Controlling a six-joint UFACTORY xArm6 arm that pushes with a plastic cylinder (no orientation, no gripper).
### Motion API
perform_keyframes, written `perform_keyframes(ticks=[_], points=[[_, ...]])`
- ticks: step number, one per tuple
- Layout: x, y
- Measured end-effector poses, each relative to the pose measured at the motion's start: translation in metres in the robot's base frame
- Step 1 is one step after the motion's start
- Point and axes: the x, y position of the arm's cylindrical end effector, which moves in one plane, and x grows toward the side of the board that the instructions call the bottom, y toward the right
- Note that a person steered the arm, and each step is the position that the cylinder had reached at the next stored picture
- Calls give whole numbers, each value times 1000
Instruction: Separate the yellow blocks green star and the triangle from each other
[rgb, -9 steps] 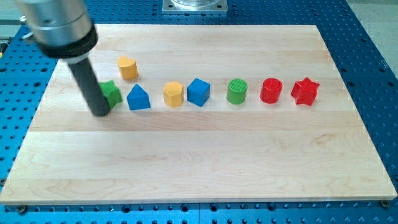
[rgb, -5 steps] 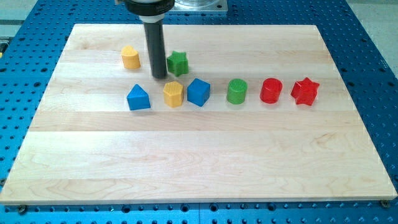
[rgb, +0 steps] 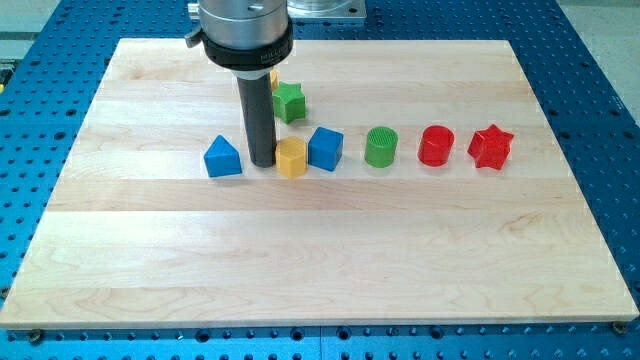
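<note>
My tip (rgb: 263, 162) rests on the board between the blue triangle (rgb: 222, 158) on its left and a yellow block (rgb: 291, 157), which it touches on its right. The green star (rgb: 288, 101) lies above that yellow block, just right of the rod. A sliver of a second yellow block (rgb: 273, 77) shows behind the arm's collar, above the star; most of it is hidden.
A blue cube (rgb: 325, 148) touches the yellow block's right side. Further right in the same row stand a green cylinder (rgb: 381, 147), a red cylinder (rgb: 436, 146) and a red star (rgb: 490, 146). The wooden board (rgb: 320, 280) lies on a blue perforated table.
My tip moved down from beside the green star to between the blue triangle and the yellow block, nudging that block and the blue cube slightly right. The upper-left yellow block now sits behind the arm.
</note>
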Motion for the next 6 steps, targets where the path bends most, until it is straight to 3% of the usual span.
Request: perform_keyframes(ticks=[2, 4, 5, 6], points=[[43, -50], [-9, -142], [-4, -156], [-44, -86]])
